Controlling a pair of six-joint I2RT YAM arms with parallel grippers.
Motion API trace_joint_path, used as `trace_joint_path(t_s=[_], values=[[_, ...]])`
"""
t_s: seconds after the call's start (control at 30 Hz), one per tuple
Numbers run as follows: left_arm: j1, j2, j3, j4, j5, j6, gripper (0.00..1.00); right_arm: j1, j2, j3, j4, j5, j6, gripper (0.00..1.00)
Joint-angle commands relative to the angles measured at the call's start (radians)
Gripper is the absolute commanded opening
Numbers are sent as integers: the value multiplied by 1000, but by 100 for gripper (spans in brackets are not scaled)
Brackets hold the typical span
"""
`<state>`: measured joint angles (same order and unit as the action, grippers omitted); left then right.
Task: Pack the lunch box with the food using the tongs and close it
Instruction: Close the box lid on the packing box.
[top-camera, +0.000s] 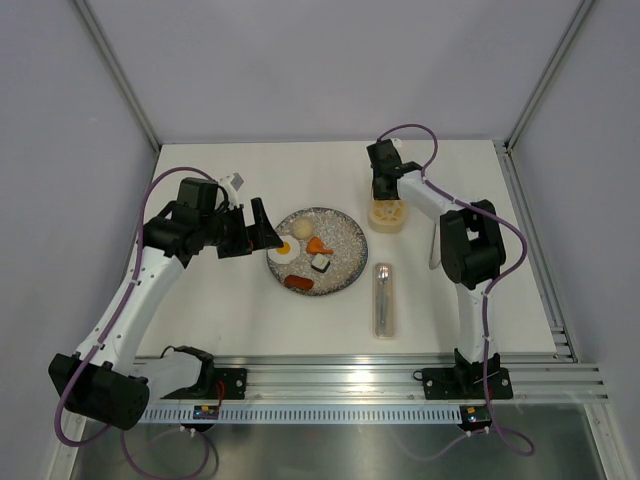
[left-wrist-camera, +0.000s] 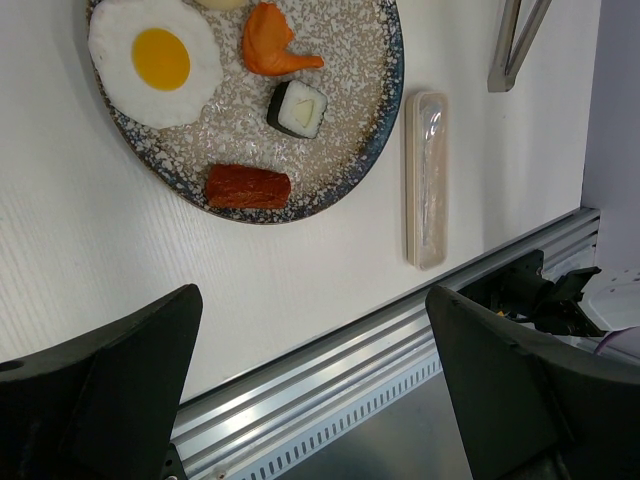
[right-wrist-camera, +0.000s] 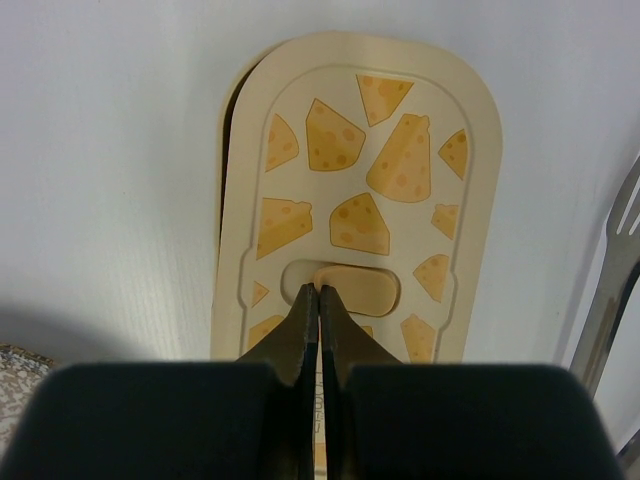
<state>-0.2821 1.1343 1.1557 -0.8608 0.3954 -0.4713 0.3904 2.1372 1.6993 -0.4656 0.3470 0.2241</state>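
Lunch box (top-camera: 387, 216), far tabletop (top-camera: 250, 320), lid (right-wrist-camera: 360, 180) sitting askew, right fingers (right-wrist-camera: 300, 340) pinched shut with tips on its centre tab, probably to shift it off; left fingers (left-wrist-camera: 110, 390) spread wide, empty, beside plated food (left-wrist-camera: 150, 60).

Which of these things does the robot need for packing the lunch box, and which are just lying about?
Needed:
lunch box
lid
tongs
egg
sausage
orange piece
sushi roll

Lying about:
cutlery case
plate, which only holds the food
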Motion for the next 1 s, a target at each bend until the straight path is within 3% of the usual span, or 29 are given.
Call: trace_joint_path(t_s=[0.0,0.5,0.97], values=[[4,-1,-4,45,19,7,99,2,-59,-13,18,-26,-9,0],[6,-4,-5,49,20,3,99,10,-122,-72,82,-23,-40,0],[6,-4,-5,46,20,2,99,15,-86,-66,84,-37,-57,0]])
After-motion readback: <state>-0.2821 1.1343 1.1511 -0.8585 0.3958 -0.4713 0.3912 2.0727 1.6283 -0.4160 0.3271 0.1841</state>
